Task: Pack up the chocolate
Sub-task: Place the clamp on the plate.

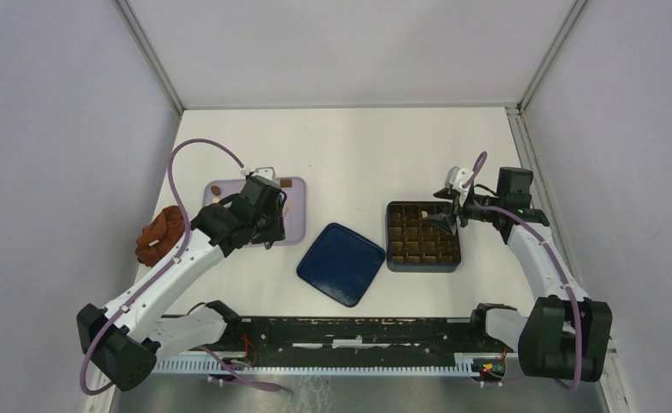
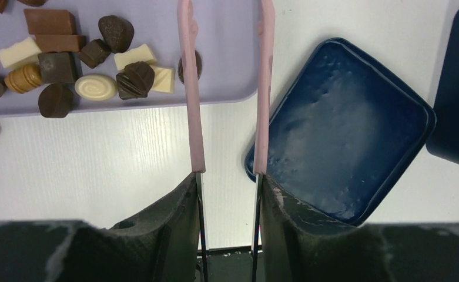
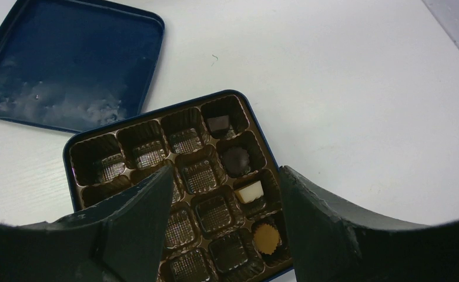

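Note:
Chocolate pieces (image 2: 96, 86), dark, mid brown and cream, lie loose on a lilac tray (image 2: 227, 53) at the upper left of the left wrist view. My left gripper (image 2: 228, 176) is shut on pink tongs (image 2: 264, 88). The tongs' arms stand apart over the tray's right end, nothing between them, and the left arm partly covers one dark piece (image 2: 198, 64). My right gripper (image 3: 224, 176) hangs open over the blue box (image 3: 200, 175). A dark square (image 3: 218, 123), a dark round (image 3: 235, 160), a white piece (image 3: 250, 191) and a caramel round (image 3: 266, 236) sit in its right-hand cells.
The box's blue lid (image 1: 341, 263) lies upside down between the tray (image 1: 298, 202) and the box (image 1: 423, 237). A reddish-brown cloth (image 1: 160, 234) lies left of the tray. White walls enclose the table on three sides.

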Controlling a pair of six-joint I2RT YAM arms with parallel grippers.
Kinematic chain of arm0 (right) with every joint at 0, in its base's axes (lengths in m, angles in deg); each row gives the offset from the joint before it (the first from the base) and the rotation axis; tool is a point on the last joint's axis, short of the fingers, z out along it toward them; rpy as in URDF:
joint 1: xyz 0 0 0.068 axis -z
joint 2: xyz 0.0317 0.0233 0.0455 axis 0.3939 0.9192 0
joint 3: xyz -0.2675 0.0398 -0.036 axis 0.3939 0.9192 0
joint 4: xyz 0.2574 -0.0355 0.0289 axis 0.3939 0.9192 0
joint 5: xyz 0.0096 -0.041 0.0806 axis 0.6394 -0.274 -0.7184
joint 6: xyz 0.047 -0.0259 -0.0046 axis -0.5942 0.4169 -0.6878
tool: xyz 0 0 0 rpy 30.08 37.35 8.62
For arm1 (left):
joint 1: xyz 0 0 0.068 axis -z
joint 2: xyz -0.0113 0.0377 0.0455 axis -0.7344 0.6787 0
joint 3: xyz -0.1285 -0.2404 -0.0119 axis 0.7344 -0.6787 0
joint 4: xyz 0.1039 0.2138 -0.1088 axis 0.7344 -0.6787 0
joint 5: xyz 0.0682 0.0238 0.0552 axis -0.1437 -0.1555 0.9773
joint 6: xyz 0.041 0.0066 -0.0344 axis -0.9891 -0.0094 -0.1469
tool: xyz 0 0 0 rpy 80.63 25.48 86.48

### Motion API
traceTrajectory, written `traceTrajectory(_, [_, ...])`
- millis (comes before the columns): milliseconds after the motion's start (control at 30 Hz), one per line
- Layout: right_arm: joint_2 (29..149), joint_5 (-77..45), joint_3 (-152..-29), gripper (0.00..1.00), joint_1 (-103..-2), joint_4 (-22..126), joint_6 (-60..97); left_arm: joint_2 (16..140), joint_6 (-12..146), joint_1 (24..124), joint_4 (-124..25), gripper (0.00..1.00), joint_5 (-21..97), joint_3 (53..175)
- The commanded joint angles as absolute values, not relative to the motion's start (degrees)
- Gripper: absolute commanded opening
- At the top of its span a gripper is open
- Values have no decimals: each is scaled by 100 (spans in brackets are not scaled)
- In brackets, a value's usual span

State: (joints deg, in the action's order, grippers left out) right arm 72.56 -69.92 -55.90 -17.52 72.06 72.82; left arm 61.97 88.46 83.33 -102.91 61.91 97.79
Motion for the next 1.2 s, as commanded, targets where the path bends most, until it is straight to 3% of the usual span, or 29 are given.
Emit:
traceTrajectory(0, [7379,-6744,-5892,72,-1895,7304,7359,6540,8261,7967,-10180,45,5640,9824])
traceTrajectory(433, [7472,-6518,-5914,72,-2025,7299,7367,8324,7384,6554,-9011,46,4689,10351])
traceTrajectory(1167, [7600,-6448,-5956,72,-2126,7412,7508,10354,7022,6274,-9104,50,4754,11976])
